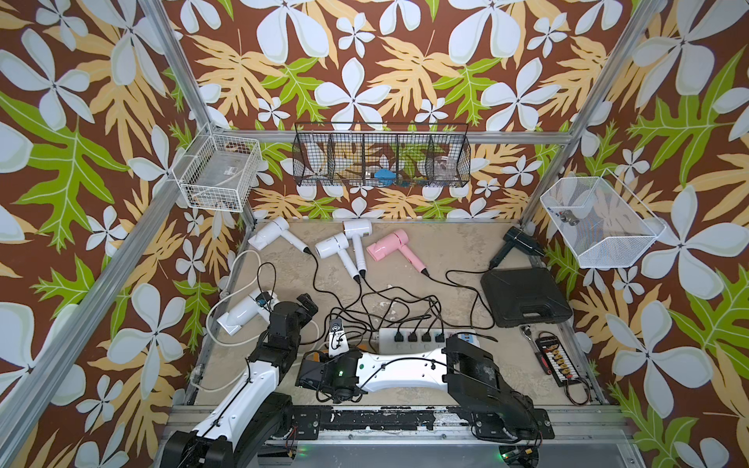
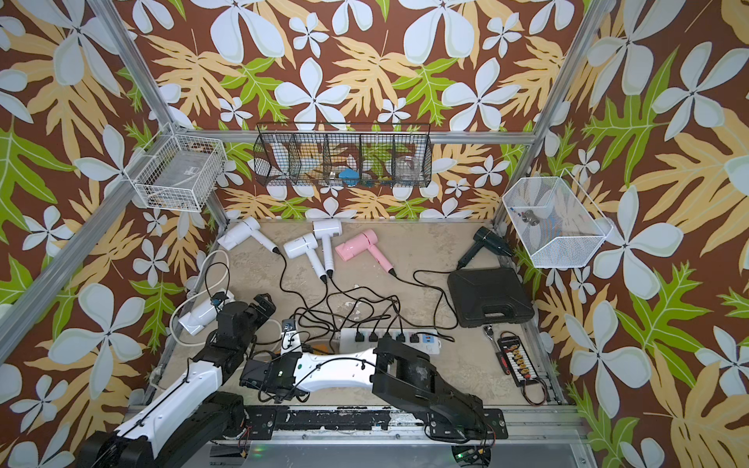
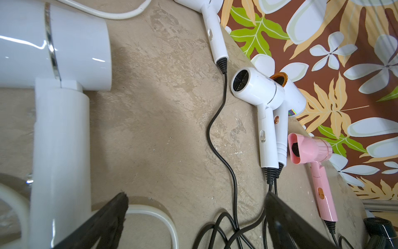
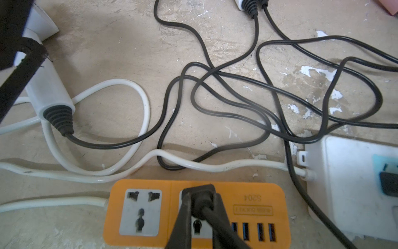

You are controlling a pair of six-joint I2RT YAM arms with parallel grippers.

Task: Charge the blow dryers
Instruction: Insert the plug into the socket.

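Several blow dryers lie on the table in both top views: three white ones (image 1: pixel 275 237) (image 1: pixel 336 251) (image 1: pixel 358 243), a pink one (image 1: pixel 389 247) and a black one (image 1: pixel 518 243) along the back, and a white one (image 1: pixel 243 312) at the near left. My left gripper (image 3: pixel 196 200) stands open just beside that near dryer's handle (image 3: pixel 60 140), with only cords and table between its fingers. My right gripper (image 4: pixel 201 194) is shut on a black plug (image 4: pixel 202 197) sitting in a socket of the orange power strip (image 4: pixel 258 200).
A long white power strip (image 1: pixel 425 336) holds several black plugs, and black cords tangle behind it. A black case (image 1: pixel 525 298), a ratchet (image 1: pixel 529 330) and a bit set (image 1: pixel 553 358) lie at the right. Wire baskets (image 1: pixel 219 172) (image 1: pixel 381 156) (image 1: pixel 600 221) hang on the walls.
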